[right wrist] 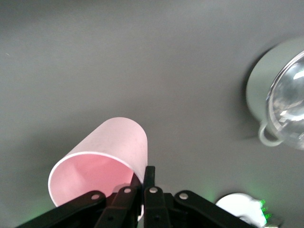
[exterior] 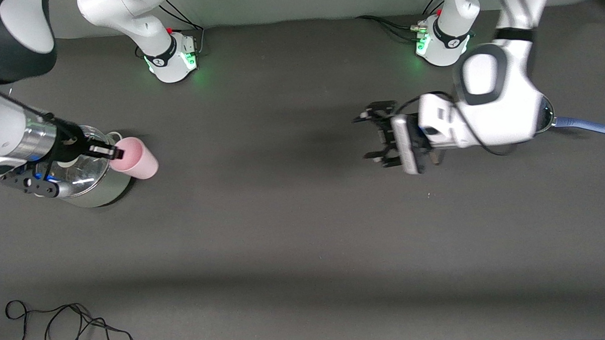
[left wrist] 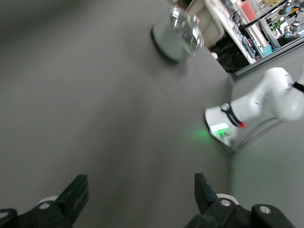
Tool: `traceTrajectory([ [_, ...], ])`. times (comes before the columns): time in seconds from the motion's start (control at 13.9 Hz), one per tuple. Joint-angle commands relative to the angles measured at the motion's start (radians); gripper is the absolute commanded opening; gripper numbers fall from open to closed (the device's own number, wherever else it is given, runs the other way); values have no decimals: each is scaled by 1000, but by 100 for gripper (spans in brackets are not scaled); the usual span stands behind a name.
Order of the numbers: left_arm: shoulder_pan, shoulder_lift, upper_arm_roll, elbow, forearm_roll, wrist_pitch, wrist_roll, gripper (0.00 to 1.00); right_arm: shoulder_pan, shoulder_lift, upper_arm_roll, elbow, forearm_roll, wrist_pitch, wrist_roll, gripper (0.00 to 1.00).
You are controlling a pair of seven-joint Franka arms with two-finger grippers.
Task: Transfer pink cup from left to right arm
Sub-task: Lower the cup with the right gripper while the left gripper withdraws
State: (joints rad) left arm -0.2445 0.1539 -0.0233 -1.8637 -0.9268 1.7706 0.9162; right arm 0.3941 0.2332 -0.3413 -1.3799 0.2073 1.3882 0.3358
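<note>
The pink cup point(exterior: 136, 158) point(right wrist: 114, 142) is held tilted on its side, its mouth toward the right arm. My right gripper point(exterior: 113, 152) point(right wrist: 145, 178) is shut on the cup's rim, one finger inside the wall and one outside. It hangs at the right arm's end of the table, just past the edge of a steel pot. My left gripper point(exterior: 369, 136) point(left wrist: 140, 190) is open with nothing between its fingers. It hovers over bare table toward the left arm's end, well apart from the cup.
The steel pot point(exterior: 89, 190) point(left wrist: 173, 35) point(right wrist: 259, 90) with a glass lid point(exterior: 80, 157) stands under the right wrist. A pan with a blue handle point(exterior: 585, 126) lies partly under the left arm. Loose cables point(exterior: 61, 324) lie at the table's near edge.
</note>
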Motion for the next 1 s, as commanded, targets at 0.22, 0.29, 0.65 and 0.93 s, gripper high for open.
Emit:
traceTrajectory([
  [0.22, 175, 27, -10, 191, 388, -287, -305, 100, 19, -77, -56, -338, -48, 317, -158, 0],
  [0.29, 195, 27, -10, 227, 452, -318, -333, 100, 20, -77, -56, -388, -61, 380, -176, 0],
  [0.65, 225, 22, -14, 333, 811, -378, -503, 100, 15, -34, -59, -623, -60, 698, -236, 0],
  [0.93, 244, 19, 9, 356, 870, -421, -681, 100, 14, 55, -59, -657, -52, 817, -238, 0],
])
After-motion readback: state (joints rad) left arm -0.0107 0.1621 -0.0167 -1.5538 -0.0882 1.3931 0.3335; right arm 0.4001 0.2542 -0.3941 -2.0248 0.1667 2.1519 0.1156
